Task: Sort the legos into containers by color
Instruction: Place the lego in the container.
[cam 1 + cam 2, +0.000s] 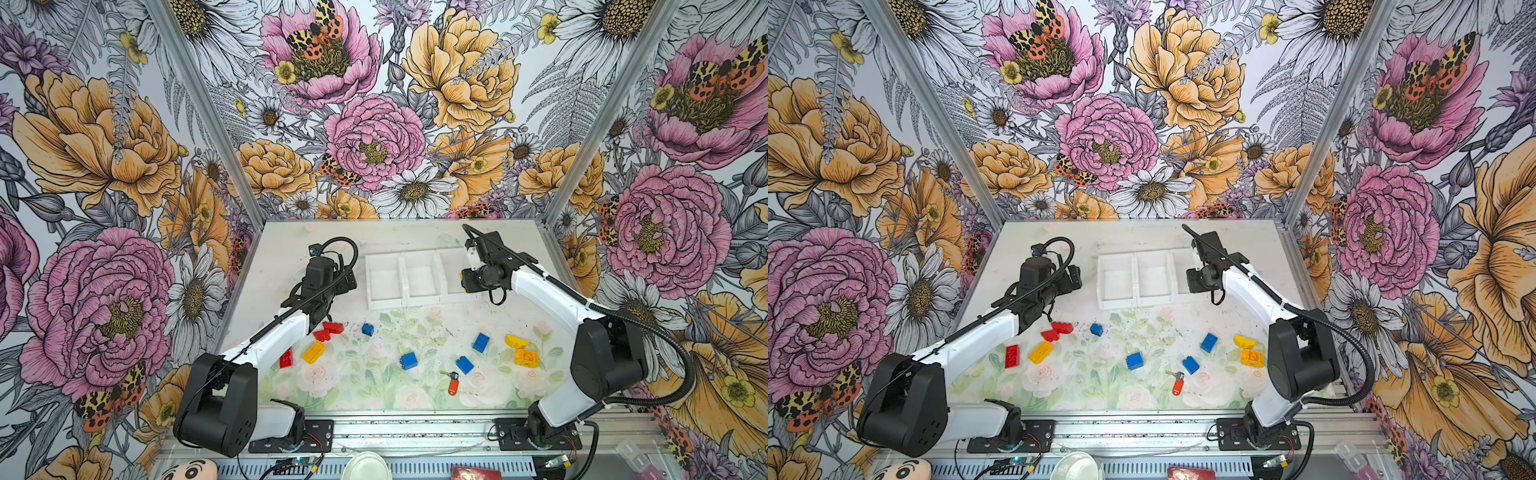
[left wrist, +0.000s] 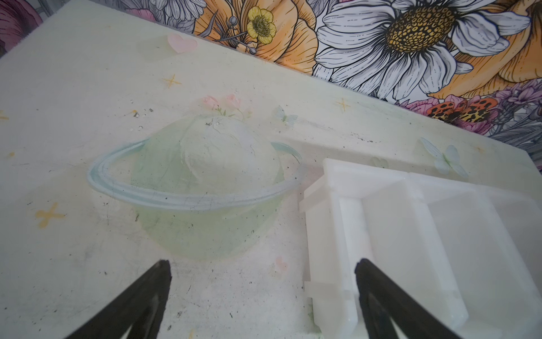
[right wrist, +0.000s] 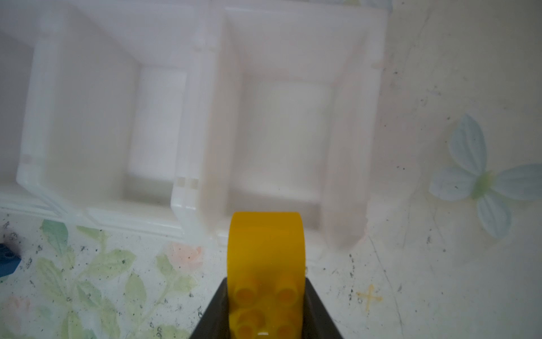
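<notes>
While right gripper (image 3: 266,284) pinches a yellow lego (image 3: 265,240) above the near rim of the end container (image 3: 293,44), left gripper (image 2: 262,261) gapes wide, empty, beside the row's other end.

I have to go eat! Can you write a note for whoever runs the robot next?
Left hand: open, empty, beside the bins.
Right hand: shut on a yellow brick, by the end bin's front edge.
Done: no brick is in any bin yet.
Left: drop that one, then sort the red bricks, blue bricks and yellow bricks lying on the table. Leave the key tag.
</notes>
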You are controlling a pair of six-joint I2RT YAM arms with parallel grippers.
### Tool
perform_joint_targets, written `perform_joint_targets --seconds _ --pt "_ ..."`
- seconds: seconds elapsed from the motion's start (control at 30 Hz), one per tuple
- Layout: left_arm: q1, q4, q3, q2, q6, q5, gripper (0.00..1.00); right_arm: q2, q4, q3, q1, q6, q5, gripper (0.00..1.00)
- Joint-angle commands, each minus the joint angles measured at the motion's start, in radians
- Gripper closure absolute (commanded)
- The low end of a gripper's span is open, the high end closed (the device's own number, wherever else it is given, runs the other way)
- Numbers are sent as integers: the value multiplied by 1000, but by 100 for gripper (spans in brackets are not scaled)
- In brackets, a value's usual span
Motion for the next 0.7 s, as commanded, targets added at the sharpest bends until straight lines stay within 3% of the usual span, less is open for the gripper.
perform_joint_targets --seconds 0.0,0.3,0.53,0.67 --pt "-12 -7 -9 -28 -35 22 1 105 7 115 -9 -35 29 74" --pt "-18 -9 -21 -34 -48 26 1 286 7 268 -29 -34 34 72" --pt "-18 -7 -4 -13 -43 30 1 277 6 261 -32 -23 27 49" --pt "-18 -7 2 -5 -42 33 1 233 4 229 -35 -14 22 45"
